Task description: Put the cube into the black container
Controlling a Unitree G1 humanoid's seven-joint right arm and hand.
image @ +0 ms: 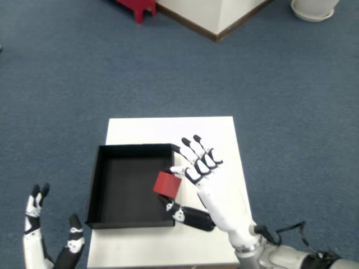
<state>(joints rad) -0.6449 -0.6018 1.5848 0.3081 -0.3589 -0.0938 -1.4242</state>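
A red cube is pinched between the thumb and fingers of my right hand, raised over the right side of the black container. The container is a shallow black open box on the left half of the white table; its inside looks bare. My right hand's other fingers are spread, pointing up and left over the container's right wall. My left hand hangs at the lower left, off the table, fingers apart.
Blue carpet surrounds the small white table. A red object and a white wall corner stand at the far top. A white round base sits at the top right.
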